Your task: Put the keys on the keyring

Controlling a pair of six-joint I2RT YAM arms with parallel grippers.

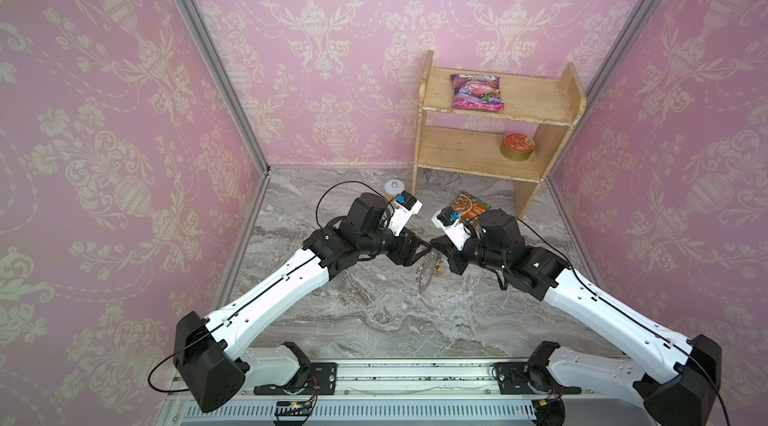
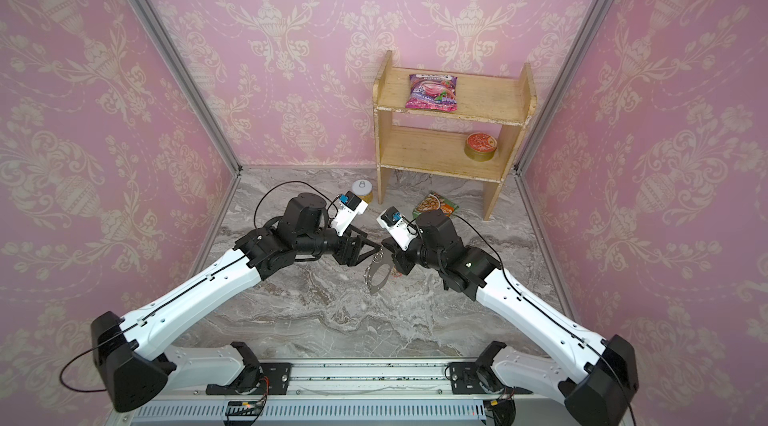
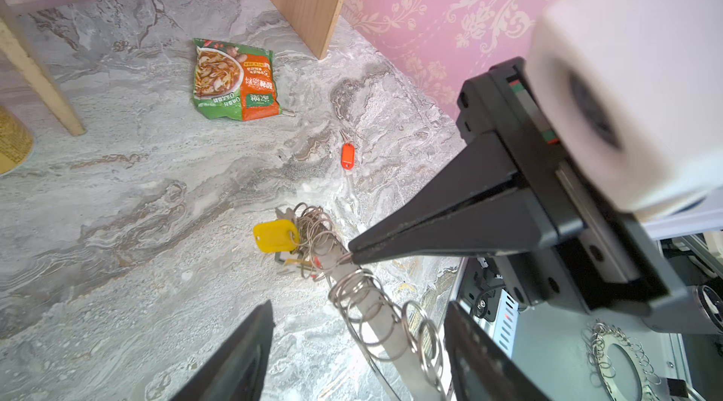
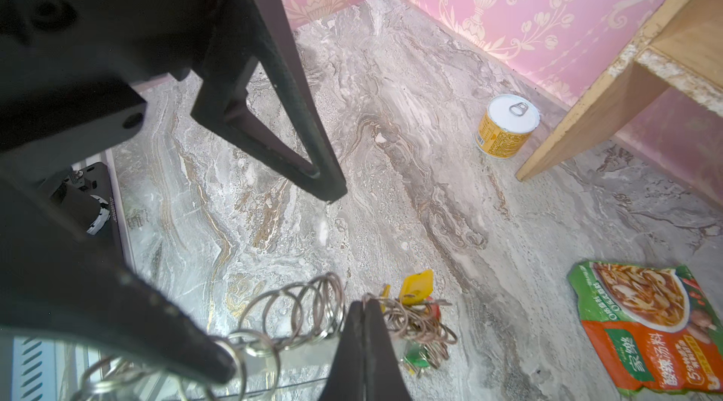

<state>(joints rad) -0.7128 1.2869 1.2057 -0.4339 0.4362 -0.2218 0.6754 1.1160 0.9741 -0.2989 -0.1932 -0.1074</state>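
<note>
The keyring [image 3: 385,334] is a grey metal band strung with small silver rings; it shows in both top views [image 1: 426,274] [image 2: 377,272], held up over the table's middle. My right gripper [image 4: 367,303] is shut, pinching the keyring between a spread of rings and a bunched cluster. From that cluster hang keys with a yellow tag [image 3: 276,236] and a green tag [image 4: 416,356]. My left gripper [image 3: 360,305] is open, its fingers [image 3: 238,352] on either side of the band without touching it. A key with an orange tag [image 3: 347,155] lies alone on the marble.
A green and orange soup packet [image 3: 234,80] lies beyond the loose key. A yellow can [image 4: 507,127] stands by the leg of the wooden shelf [image 1: 490,145], which carries a pink packet [image 1: 478,91] and a round tin [image 1: 516,146]. Pink walls close three sides.
</note>
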